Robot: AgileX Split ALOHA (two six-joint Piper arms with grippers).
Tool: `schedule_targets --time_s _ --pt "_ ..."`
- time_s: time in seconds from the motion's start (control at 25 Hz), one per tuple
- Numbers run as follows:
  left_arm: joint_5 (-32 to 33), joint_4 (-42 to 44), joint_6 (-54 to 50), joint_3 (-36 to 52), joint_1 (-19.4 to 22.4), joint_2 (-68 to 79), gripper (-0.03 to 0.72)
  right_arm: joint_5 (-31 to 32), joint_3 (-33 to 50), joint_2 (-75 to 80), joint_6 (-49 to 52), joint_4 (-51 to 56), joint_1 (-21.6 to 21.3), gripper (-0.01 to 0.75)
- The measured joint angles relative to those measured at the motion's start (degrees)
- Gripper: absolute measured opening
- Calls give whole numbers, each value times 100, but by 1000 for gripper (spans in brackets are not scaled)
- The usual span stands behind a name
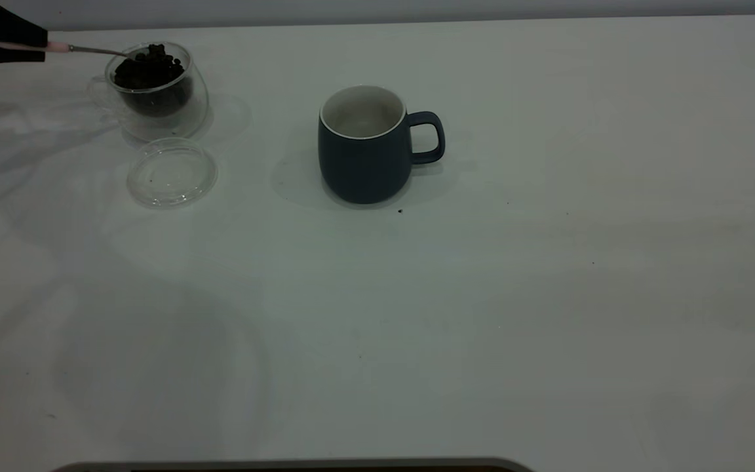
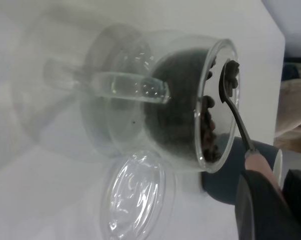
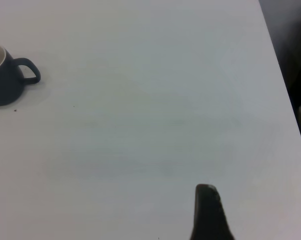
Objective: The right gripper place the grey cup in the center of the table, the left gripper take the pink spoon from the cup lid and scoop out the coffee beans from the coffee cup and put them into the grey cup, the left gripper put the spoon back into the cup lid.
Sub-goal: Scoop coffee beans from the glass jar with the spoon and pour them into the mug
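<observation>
My left gripper [image 1: 23, 47] at the far left is shut on the pink spoon [image 1: 89, 50]. The spoon's metal bowl rests at the rim of the glass coffee cup [image 1: 154, 88], on top of the coffee beans [image 1: 151, 65]. In the left wrist view the spoon bowl [image 2: 229, 80] carries a few beans at the cup's [image 2: 165, 110] mouth, and my left gripper [image 2: 263, 190] grips the pink handle. The clear cup lid [image 1: 172, 172] lies bare in front of the glass cup. The grey cup [image 1: 364, 147] stands upright at the table's middle, handle to the right. My right gripper [image 3: 206, 212] hovers over bare table far from the grey cup [image 3: 3, 77].
A single dark speck [image 1: 400, 211] lies on the white table [image 1: 548, 295] by the grey cup's base. The table's right edge [image 3: 285, 90] shows in the right wrist view. The lid also shows in the left wrist view [image 2: 135, 200].
</observation>
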Motion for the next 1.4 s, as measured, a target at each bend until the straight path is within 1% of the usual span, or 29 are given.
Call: schedule_targets --time_s 0.2,0.76,1.16,1.4 --pt "0 -33 -89 0 -101 -6 130 0 0 0 0 0 0 520" --pt "0 -163 -142 0 -647 -312 130 0 0 0 0 0 0 520" --pt "0 -163 -147 0 -1348 -329 130 0 0 0 0 0 0 520" --pt "0 -163 -160 0 -1544 -329 130 0 0 0 0 0 0 520"
